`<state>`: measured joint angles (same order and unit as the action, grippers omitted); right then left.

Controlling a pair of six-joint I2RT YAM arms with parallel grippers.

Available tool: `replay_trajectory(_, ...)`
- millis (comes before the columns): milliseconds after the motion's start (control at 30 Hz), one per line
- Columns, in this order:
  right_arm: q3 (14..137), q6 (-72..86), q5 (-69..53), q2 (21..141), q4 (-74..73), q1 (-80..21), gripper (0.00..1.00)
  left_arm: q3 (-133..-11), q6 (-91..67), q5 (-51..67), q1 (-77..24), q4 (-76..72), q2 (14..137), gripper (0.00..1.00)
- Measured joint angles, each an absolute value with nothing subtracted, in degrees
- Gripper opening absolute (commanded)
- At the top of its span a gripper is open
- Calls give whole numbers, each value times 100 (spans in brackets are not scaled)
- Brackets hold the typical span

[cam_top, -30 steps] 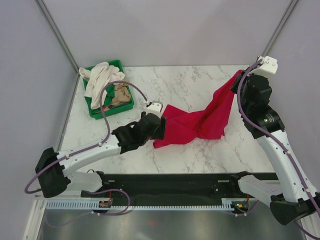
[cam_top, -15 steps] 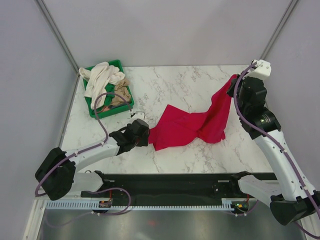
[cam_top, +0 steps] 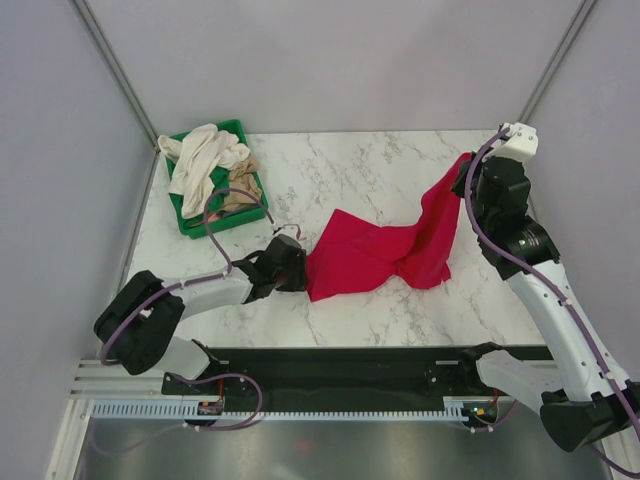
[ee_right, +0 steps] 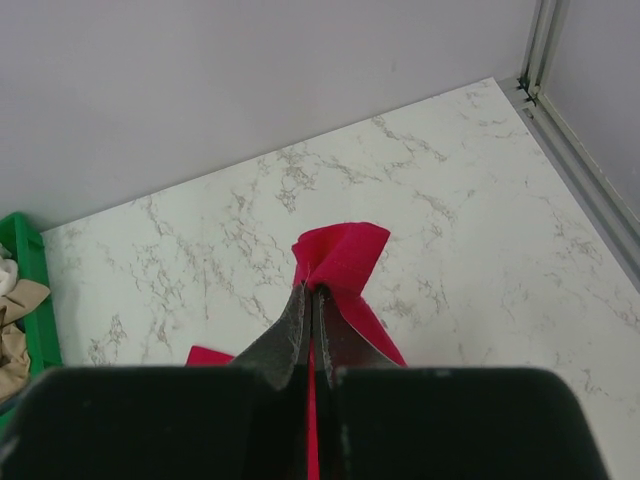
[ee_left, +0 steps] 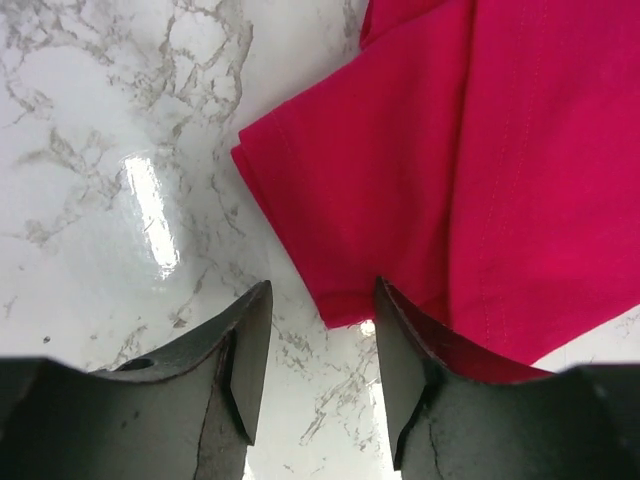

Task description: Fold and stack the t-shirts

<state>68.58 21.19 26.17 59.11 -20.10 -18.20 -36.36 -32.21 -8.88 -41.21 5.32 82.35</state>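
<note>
Across the middle of the tabletop (cam_top: 350, 165) the red t-shirt (cam_top: 375, 255) lies half spread, its right corner held aloft, clamped in the right jaws; the left jaws stand apart at its left corner, which they probably need to pinch and pull flat.

A robot lab cell: plain grey panels (cam_top: 350, 60) on aluminium posts (cam_top: 112, 65) enclose a marble-topped table (cam_top: 370, 165)

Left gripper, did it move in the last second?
Yes. Against the green tray, the left gripper slid left and toward the table's near edge, by the red shirt's corner.
</note>
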Motion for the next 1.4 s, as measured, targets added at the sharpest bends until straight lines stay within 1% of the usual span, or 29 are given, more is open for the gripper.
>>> replay_trajectory(200, 6755, 2119, 2617, 5902, -2012, -1820, 0, -3566, -3361, -838, -4174, 285, 8267, 50)
replay_trajectory(233, 6746, 2119, 2617, 5902, -2012, -1820, 0, -3548, -3387, -838, -4200, 237, 8267, 48)
replay_trajectory(267, 6735, 2119, 2617, 5902, -2008, -1820, 0, -3531, -3413, -836, -4228, 191, 8272, 44)
replay_trajectory(333, 6716, 2119, 2617, 5902, -2003, -1820, 0, -3520, -3461, -829, -4283, 102, 8335, 39)
replay_trajectory(433, 6694, 2121, 2617, 5902, -2001, -1820, 0, -3527, -3566, -781, -4322, -139, 8488, 17)
replay_trajectory(467, 6689, 2121, 2617, 5902, -1994, -1820, 0, -3533, -3614, -742, -4327, -226, 8552, 2)
replay_trajectory(567, 6672, 2121, 2617, 5898, -1975, -1820, 0, -3629, -3669, -696, -4333, -290, 8667, 2)
replay_trajectory(667, 6648, 2123, 2617, 5863, -1999, -1820, 0, -3741, -3671, -735, -4344, -3, 8630, 2)
replay_trajectory(733, 6648, 2126, 2611, 5798, -2038, -1820, 0, -3879, -3664, -812, -4364, 552, 8453, 2)
replay_trajectory(833, 6702, 2121, 2611, 5612, -2123, -1820, 0, -4281, -3568, -1024, -4377, 1623, 7793, 2)
replay_trajectory(900, 6873, 2121, 2633, 5500, -2226, -1820, 0, -4886, -3413, -1201, -4381, 2287, 7203, 2)
replay_trajectory(1000, 7238, 2119, 2707, 5236, -2276, -1820, 0, -6261, -3105, -1461, -4386, 2974, 6499, 2)
replay_trajectory(1100, 7647, 2058, 2832, 4842, -2276, -1822, 0, -7717, -2751, -1660, -4386, 3452, 6095, 2)
replay_trajectory(1200, 8005, 1920, 2947, 4434, -2036, -1820, 0, -8755, -2473, -1747, -4386, 3669, 5686, 2)
replay_trajectory(1267, 7863, 1802, 3002, 4038, -1608, -1820, 0, -8801, -2318, -1852, -4390, 3618, 5249, 2)
replay_trajectory(1333, 7236, 1680, 3162, 3415, -919, -1820, 0, -8403, -2132, -2126, -4390, 3503, 4628, 2)
replay_trajectory(1400, 6812, 1645, 3446, 3142, -635, -1809, 0, -7867, -2005, -2414, -4377, 3380, 4248, 2)
